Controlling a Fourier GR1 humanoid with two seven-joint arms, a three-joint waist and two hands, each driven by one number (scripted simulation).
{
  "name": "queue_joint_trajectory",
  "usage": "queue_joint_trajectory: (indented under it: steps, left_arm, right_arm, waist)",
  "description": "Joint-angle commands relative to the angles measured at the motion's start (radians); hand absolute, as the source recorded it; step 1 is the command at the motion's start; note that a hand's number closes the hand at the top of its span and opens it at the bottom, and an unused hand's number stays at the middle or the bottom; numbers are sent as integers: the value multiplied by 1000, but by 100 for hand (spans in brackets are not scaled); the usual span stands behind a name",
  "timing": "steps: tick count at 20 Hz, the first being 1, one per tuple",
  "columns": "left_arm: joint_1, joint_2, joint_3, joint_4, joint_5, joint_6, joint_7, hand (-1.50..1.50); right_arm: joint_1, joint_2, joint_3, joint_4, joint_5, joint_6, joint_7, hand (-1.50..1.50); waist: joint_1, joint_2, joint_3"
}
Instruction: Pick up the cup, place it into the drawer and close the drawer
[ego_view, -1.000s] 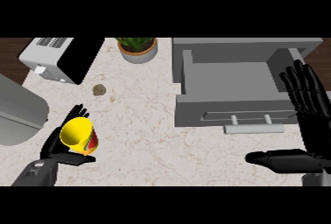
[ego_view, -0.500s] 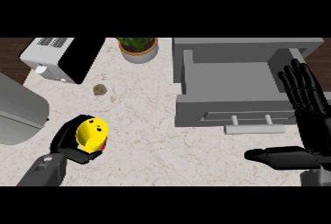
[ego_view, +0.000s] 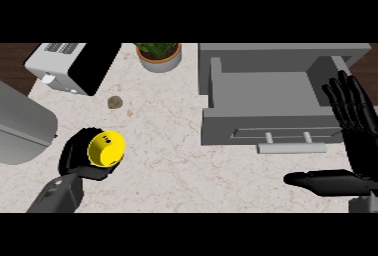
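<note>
Left hand (ego_view: 74, 156): fingers were curled round the yellow cup (ego_view: 105, 149), at the left part of the tabletop (ego_view: 184, 172). The open drawer (ego_view: 244, 120) lay well apart to the cup's right. It was nearer the right hand (ego_view: 353, 117), which rested open, fingers up.

text: none readable | labels, brands, numbers, signs: none readable | cup (ego_view: 105, 148): a few small dark specks on the yellow side, not legible as characters
</note>
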Motion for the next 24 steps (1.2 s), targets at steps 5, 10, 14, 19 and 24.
queue_joint_trajectory:
  steps: [5,10,14,19,24]
  left_arm:
    - [-54,-45,77,-14,65,58,-172,150]
    - [-94,-58,41,-138,73,57,-87,150]
    - [-143,-65,10,-253,86,82,26,150]
    - [-169,-163,-82,-479,44,280,188,150]
    - [-281,-177,-122,-603,57,344,396,150]
  right_arm:
    - [-27,-15,-16,8,-12,6,36,-150]
    - [34,20,21,-16,39,-16,9,-150]
    - [26,-11,-37,-33,-28,13,24,-150]
    - [3,-26,-69,27,-27,15,-9,-150]
    - [34,-31,-58,-4,-37,39,14,-150]
  waist:
    - [2,-2,2]
    - [14,-9,4]
    - [20,-12,5]
    - [27,-15,5]
    - [18,-13,5]
